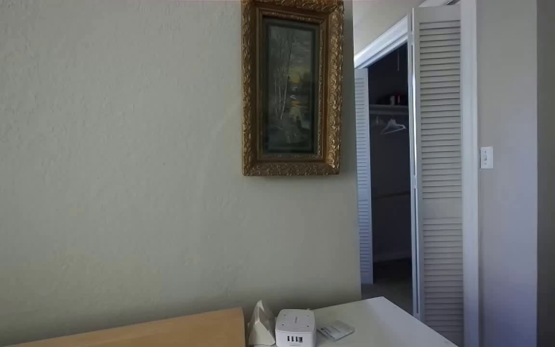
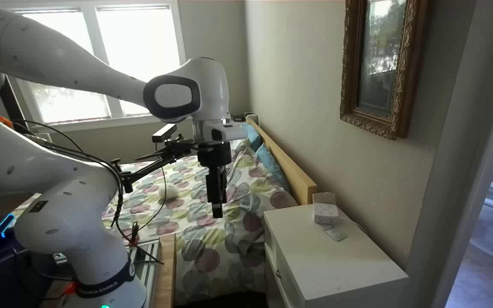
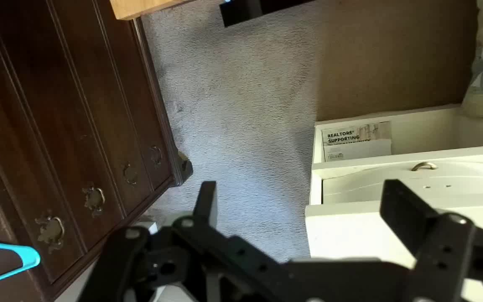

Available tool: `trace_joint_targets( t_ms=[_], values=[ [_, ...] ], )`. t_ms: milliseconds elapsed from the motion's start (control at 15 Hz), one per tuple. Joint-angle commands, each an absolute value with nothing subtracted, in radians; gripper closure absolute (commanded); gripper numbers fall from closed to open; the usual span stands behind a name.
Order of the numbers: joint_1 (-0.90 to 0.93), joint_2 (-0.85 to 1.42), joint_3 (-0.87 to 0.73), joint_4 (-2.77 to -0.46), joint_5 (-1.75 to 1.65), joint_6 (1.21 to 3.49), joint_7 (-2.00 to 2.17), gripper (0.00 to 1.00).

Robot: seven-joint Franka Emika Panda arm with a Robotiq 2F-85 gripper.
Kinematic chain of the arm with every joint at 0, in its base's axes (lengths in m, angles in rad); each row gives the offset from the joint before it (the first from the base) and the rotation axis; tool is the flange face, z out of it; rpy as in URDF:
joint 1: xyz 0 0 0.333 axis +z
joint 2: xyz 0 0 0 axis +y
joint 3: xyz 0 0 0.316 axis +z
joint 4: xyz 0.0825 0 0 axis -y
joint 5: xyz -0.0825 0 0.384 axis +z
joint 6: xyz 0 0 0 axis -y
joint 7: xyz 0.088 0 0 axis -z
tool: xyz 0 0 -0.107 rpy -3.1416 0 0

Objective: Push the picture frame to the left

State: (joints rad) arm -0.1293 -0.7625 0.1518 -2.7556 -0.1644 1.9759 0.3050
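Currently I have the pincer (image 3: 300, 184) spread apart, well away from the picture frame (image 1: 292, 89), which hangs on the wall (image 1: 128, 154); in an exterior view, plenty of wall stretches left of it, and its right edge sits near the wall's end.

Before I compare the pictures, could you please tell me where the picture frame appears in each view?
In an exterior view: picture frame, top, just right of centre.
In an exterior view: picture frame, upper right.
Wrist view: not in it.
Landmark in both exterior views: white power cube, lower than the picture frame.
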Motion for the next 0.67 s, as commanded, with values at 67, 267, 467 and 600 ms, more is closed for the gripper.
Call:
trace_joint_targets(
  t_ms=[67, 267, 467, 600],
  values=[
    [-0.115, -0.761, 0.139, -2.754, -0.174, 1.972, 0.313, 0.0],
    [-0.116, -0.761, 0.132, -2.754, -0.173, 1.967, 0.314, 0.0],
    [-0.111, -0.74, 0.125, -2.748, -0.188, 2.007, 0.286, 0.0],
    [-0.107, -0.665, 0.16, -2.699, -0.266, 2.054, 0.235, 0.0]
  ],
)
